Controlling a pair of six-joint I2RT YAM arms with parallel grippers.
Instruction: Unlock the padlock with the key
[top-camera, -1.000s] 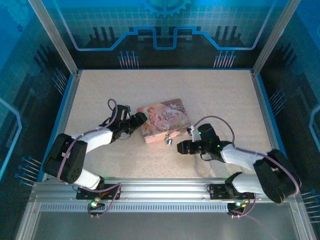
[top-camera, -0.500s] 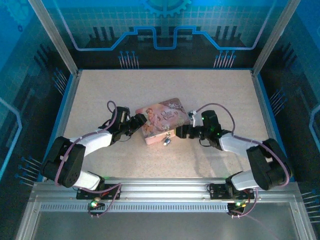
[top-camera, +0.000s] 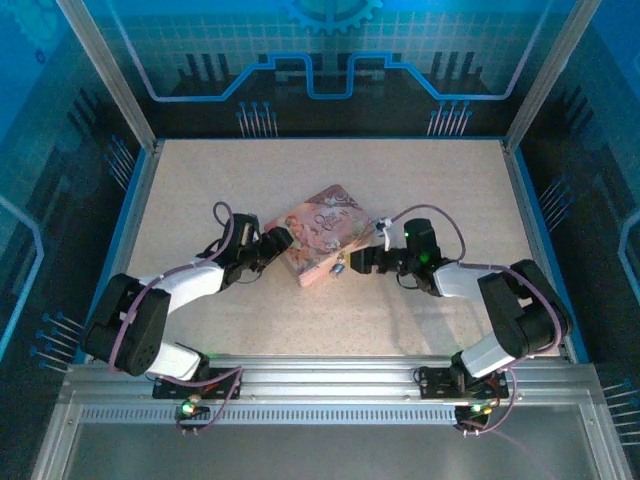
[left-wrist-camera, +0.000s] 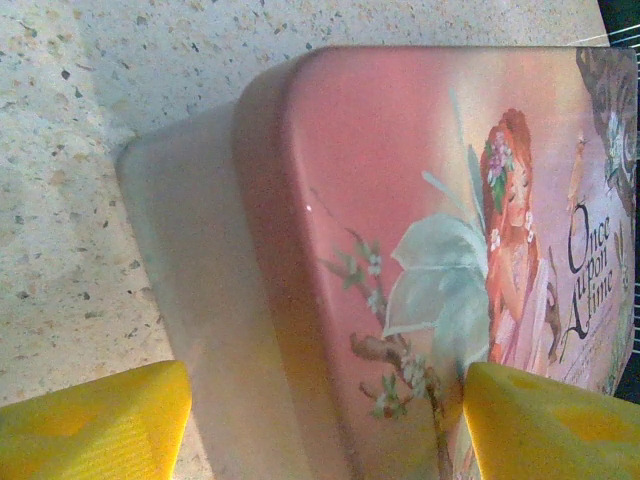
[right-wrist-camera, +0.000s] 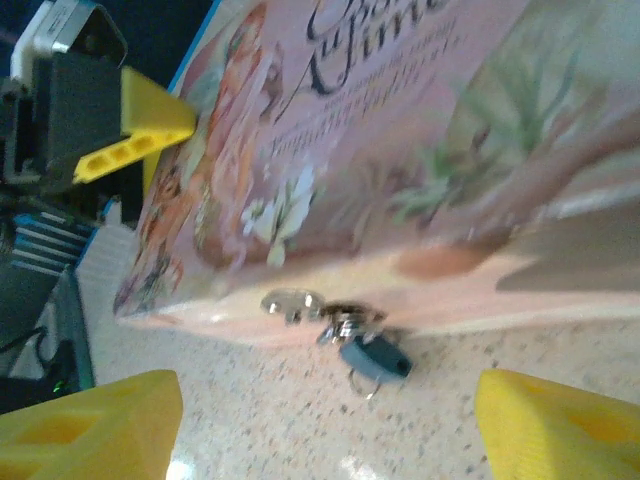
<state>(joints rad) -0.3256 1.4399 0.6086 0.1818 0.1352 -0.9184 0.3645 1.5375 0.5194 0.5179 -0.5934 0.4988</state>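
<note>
The padlock (right-wrist-camera: 376, 359) hangs off the front wall of the pink tin (right-wrist-camera: 400, 130), down on the tabletop (right-wrist-camera: 250, 410) and straight ahead of the right gripper (right-wrist-camera: 320, 440), whose jaws stand released and empty with the lock roughly centred in their gap, so the right arm is the nearer. The left gripper (left-wrist-camera: 325, 430) has its jaws spread across the tin's opposite end, with no firm pinch that I can make out. It's a tiny dark bluish lock on a thin silvery shackle, long axis along the tin's wall; the key I can't pick out.
</note>
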